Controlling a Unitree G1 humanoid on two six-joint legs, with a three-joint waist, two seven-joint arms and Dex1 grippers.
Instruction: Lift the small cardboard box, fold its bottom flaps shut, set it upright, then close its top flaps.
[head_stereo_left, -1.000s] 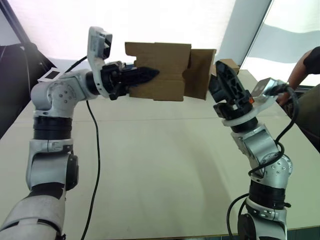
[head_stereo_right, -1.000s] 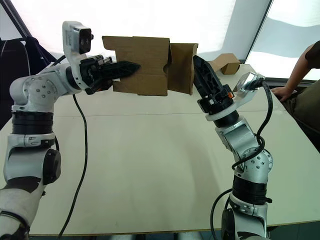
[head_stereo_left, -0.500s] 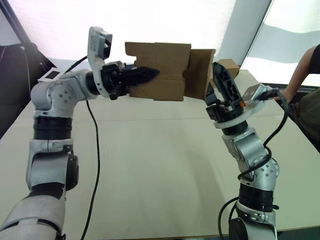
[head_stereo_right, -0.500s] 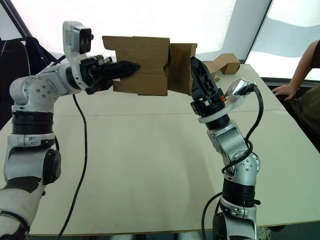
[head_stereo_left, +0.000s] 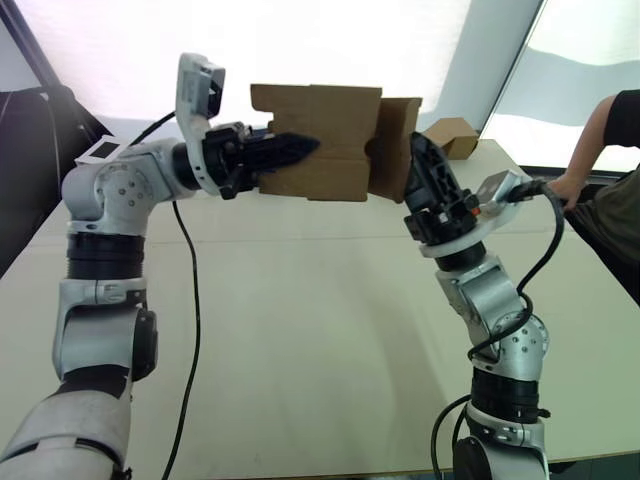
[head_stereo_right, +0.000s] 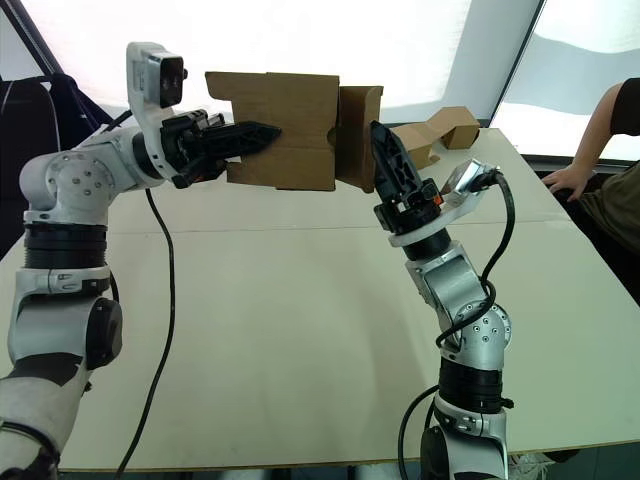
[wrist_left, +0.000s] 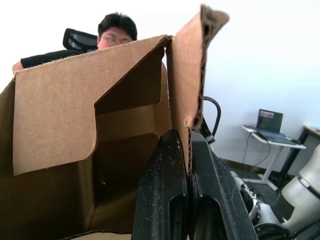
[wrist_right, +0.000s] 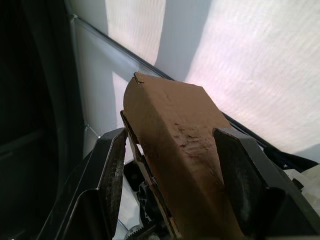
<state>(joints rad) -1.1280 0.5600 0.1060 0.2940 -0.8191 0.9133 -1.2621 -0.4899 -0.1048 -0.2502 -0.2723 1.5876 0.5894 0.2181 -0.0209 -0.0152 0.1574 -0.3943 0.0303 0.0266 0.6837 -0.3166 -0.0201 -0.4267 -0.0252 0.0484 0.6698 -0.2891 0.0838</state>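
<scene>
1. The left gripper (head_stereo_left: 300, 148) is clamped tight on one wall of the small plain brown corrugated cardboard box (head_stereo_left: 330, 140), with a black finger (wrist_left: 162, 195) on each face of the panel; the carton is held in the air, well above the pale table (head_stereo_left: 320, 340).
2. The right gripper (head_stereo_left: 422, 165) is partly open, its two fingers astride a brown cardboard flap (wrist_right: 175, 135) at the box end farthest from the left gripper; nothing is pinched.
3. The box is judged light and fairly stiff, yet its thin walls would buckle or crease if squeezed hard. A hold across a single wall near a fold line seems safest, with flaps pushed flat-on, not by their edges.
4. The notched flap edges (wrist_left: 95, 107) could catch a fingertip.
5. Ample open room is seen below and between the arms. Beyond the right gripper lies a second small brown box (head_stereo_left: 450, 135), and further out a seated person's arm (head_stereo_left: 590, 140) by the table edge.
</scene>
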